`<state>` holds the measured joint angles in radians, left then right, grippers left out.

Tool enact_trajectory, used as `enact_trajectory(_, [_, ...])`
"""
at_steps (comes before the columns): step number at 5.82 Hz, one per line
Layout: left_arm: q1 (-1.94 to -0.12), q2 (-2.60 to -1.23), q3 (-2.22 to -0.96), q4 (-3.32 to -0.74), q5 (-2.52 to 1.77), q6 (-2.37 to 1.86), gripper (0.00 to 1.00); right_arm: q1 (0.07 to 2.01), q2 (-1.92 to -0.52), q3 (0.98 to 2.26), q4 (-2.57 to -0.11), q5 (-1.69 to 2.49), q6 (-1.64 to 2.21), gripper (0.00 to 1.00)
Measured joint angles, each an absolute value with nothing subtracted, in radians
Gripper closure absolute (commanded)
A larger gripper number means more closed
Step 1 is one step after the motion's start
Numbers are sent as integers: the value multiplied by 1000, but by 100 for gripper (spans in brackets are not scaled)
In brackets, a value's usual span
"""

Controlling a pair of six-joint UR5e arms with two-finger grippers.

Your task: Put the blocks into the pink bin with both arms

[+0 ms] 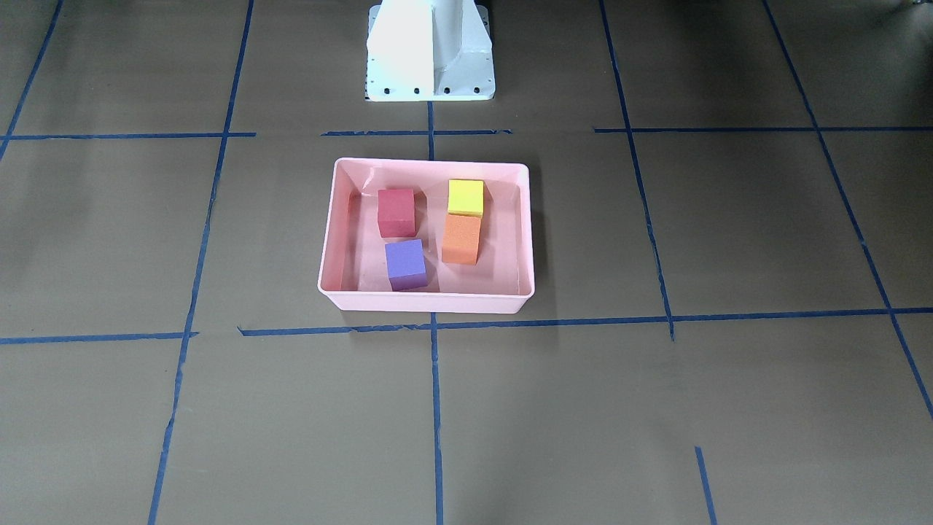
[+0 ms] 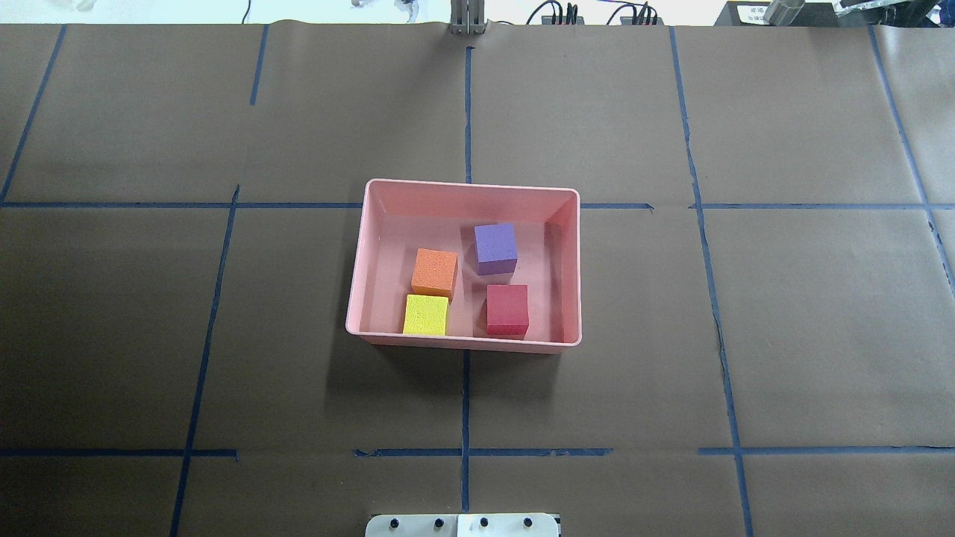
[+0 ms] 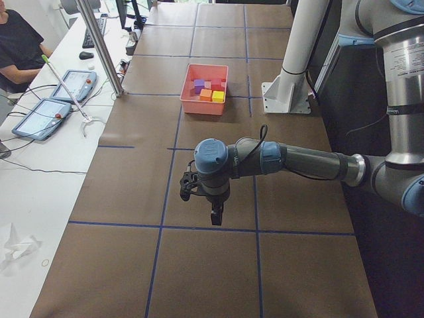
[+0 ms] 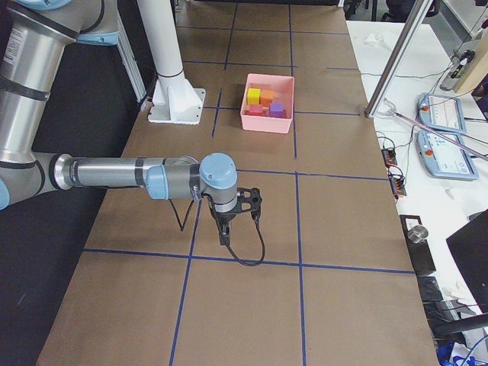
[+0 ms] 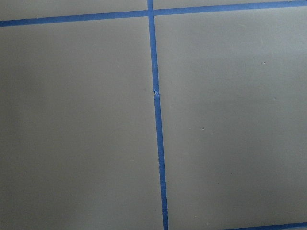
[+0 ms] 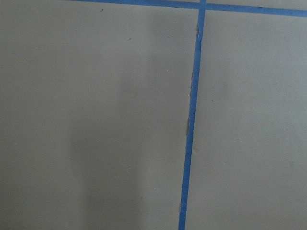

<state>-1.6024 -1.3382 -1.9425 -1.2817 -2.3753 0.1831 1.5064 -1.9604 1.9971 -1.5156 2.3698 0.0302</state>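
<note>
The pink bin (image 1: pixel 426 300) stands at the table's middle, also in the overhead view (image 2: pixel 462 342). All four blocks lie inside it: red-pink (image 1: pixel 396 212), yellow-green (image 1: pixel 465 197), orange (image 1: pixel 461 239) and purple (image 1: pixel 405 264). My left gripper (image 3: pixel 215 215) shows only in the exterior left view, hanging over bare table far from the bin (image 3: pixel 199 106). My right gripper (image 4: pixel 223 238) shows only in the exterior right view, also far from the bin (image 4: pixel 267 122). I cannot tell whether either is open or shut. Both wrist views show only brown paper and blue tape.
The white pedestal base (image 1: pixel 430 55) stands behind the bin on the robot's side. Blue tape lines cross the brown table cover (image 2: pixel 716 313). An operator (image 3: pixel 16 46) sits at a side desk with tablets (image 3: pixel 46 116).
</note>
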Motion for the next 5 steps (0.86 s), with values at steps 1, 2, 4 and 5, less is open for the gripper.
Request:
enact_trajectory(1, [-1602,-1334,-1946,-1276,-2377,182,0,1506,-1949,1990,-1516,2372,35,0])
enact_trajectory(2, [-1603,-1331,-1947,-1275,-2377,184,0,1506,-1938,1983,-1513,2376,39,0])
enact_trajectory(4, [-1603,-1311,-1950,-1283,-2377,191,0,1506,-1932,1981,-1509,2385,42,0])
enact_trajectory(5, [-1603,-1310,-1954,-1285,-2377,191,0,1506,-1929,1979,-1509,2384,44,0])
